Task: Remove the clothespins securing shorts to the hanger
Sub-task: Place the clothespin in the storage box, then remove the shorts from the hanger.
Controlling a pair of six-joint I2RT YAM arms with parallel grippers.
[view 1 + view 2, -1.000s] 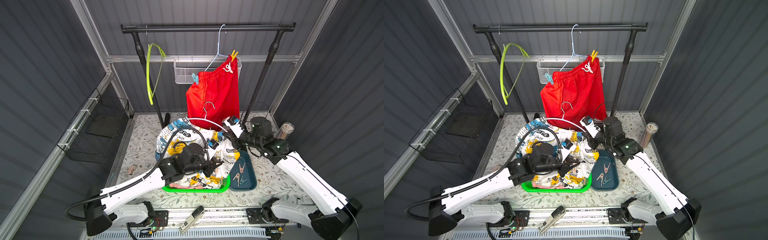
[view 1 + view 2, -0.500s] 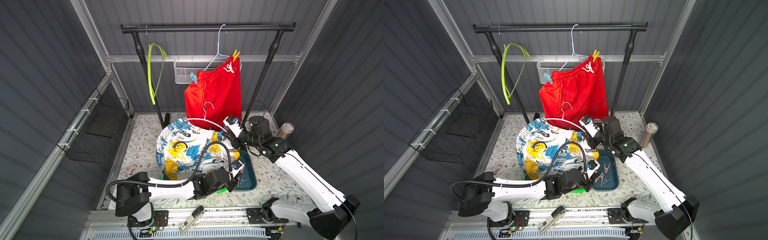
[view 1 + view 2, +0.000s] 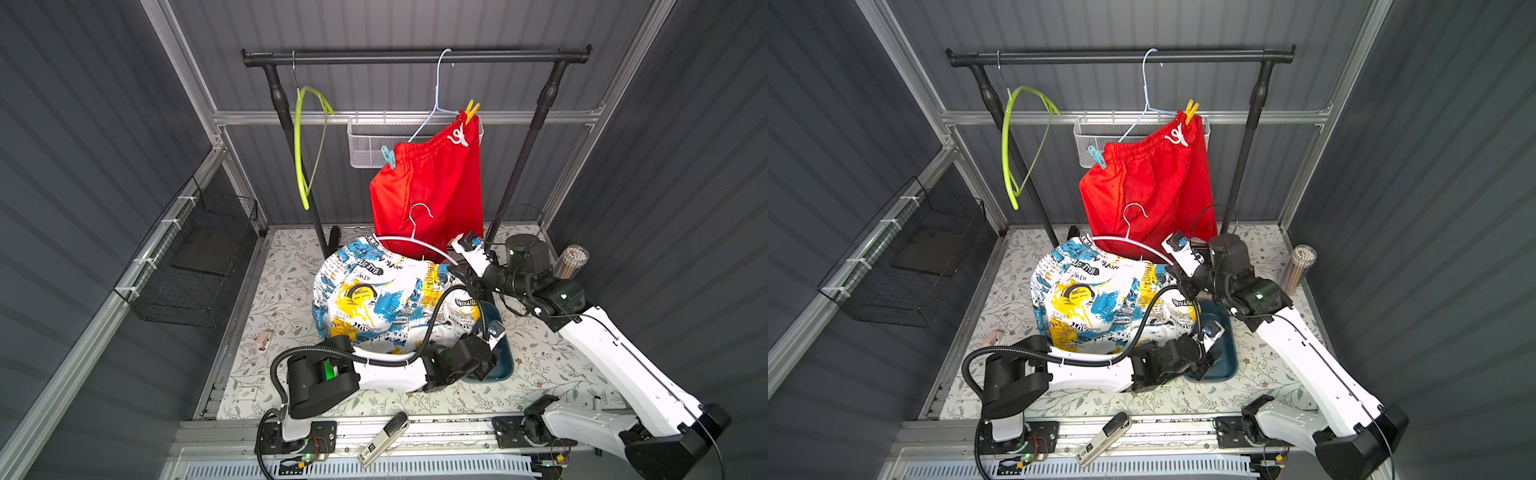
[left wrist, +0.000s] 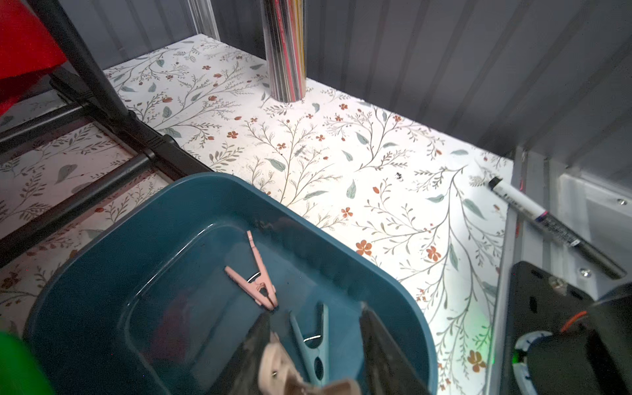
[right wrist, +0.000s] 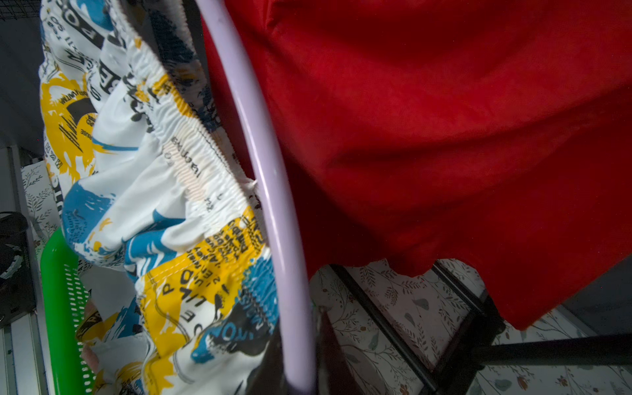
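My left fingers (image 4: 379, 352), spread over the teal tray (image 4: 342, 249) at lower frame, free a beige clothespin (image 4: 273, 362); my right fingers (image 5: 328, 359) clench the lilac hanger (image 5: 270, 191), steadying the shorts (image 5: 136, 178).

Lab booth, grey panel walls (image 3: 415, 25), aluminium frame (image 3: 257, 118)

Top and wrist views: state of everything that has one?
left gripper, open above teal tray; beige clothespin between the jaws.
right gripper, shut on pale hanger.
red shorts, hanging, clipped by yellow clothespin and blue clothespin.
printed shorts, bunched over green basket.
pink clothespin, lying in the tray.
green hanger, hanging bare.
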